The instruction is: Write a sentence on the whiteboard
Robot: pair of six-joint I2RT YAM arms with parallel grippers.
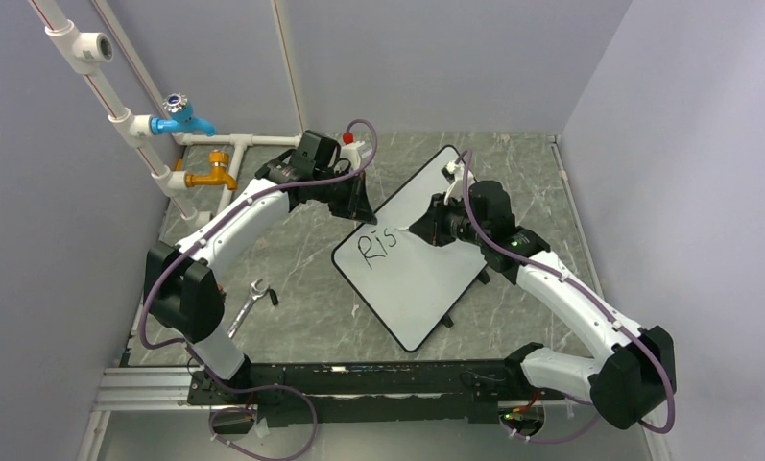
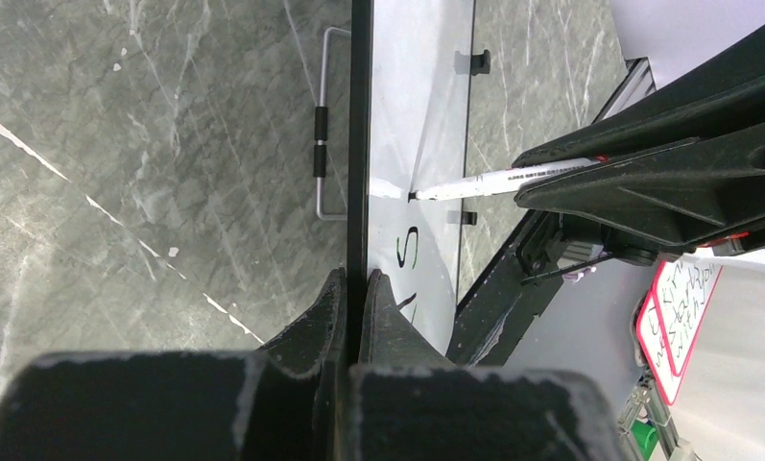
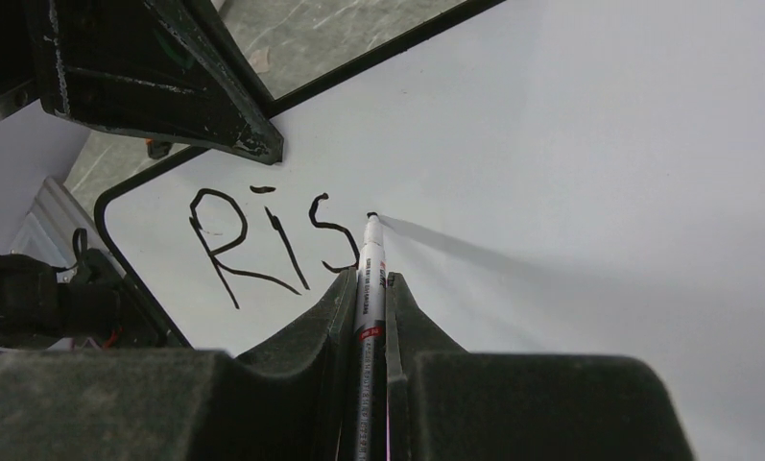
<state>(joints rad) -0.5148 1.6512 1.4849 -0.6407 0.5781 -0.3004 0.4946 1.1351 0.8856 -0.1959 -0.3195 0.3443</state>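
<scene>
The whiteboard has a smooth, faintly glossy white face inside a thin black rim that looks like plastic. Its wire stand is bare grey metal with 2 black sleeves. The sentence is black marker ink with little shine. The marker has a smooth white plastic barrel. The left pincer and right pincer are matt black, with rough edges scuffed pale. The desk looks like polished grey-green stone with pale veins. The wrench is shiny metal, and the pipes are white plastic.
</scene>
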